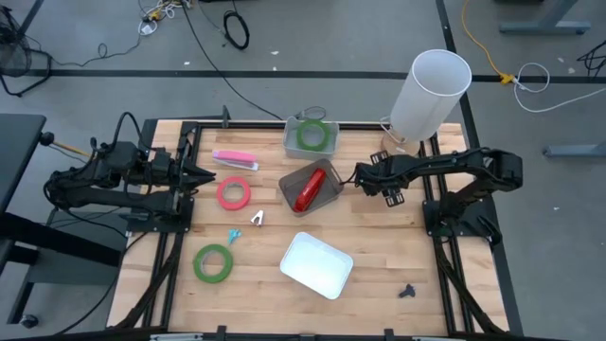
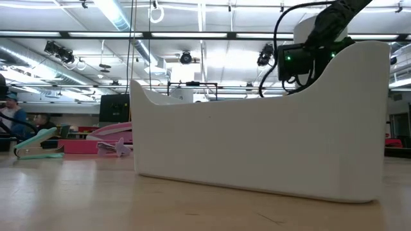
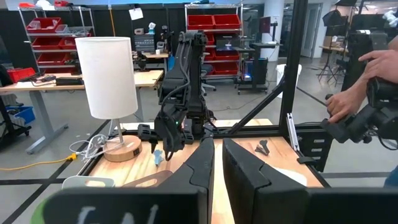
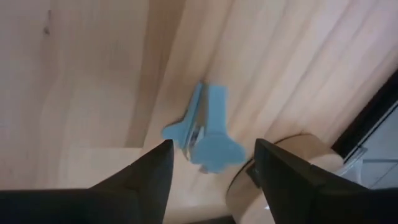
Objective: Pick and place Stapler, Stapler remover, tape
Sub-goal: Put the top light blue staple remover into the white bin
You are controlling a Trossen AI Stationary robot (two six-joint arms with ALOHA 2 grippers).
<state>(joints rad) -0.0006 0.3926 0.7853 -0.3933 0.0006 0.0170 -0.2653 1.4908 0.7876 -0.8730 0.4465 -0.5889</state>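
A red stapler (image 1: pixel 305 191) lies in a grey bin (image 1: pixel 327 175) at mid-table. One green tape roll (image 1: pixel 312 134) sits in a far bin. A red-pink roll (image 1: pixel 233 194) and a second green roll (image 1: pixel 214 262) lie flat on the wood. A pink stapler (image 1: pixel 234 159), a white staple remover (image 1: pixel 257 218) and a blue one (image 1: pixel 233 235) lie nearby. My right gripper (image 1: pixel 358 177) is open just right of the grey bin, over another blue staple remover (image 4: pixel 205 130) that lies on the wood. My left gripper (image 1: pixel 204 175) is shut and empty at the table's left.
A white lamp (image 1: pixel 431 90) stands at the far right, its round base (image 4: pixel 292 162) close to my right gripper. A white tray (image 1: pixel 317 265) lies near the front edge and fills the low view (image 2: pixel 257 147). A person's hand (image 3: pixel 348 99) shows beyond the table.
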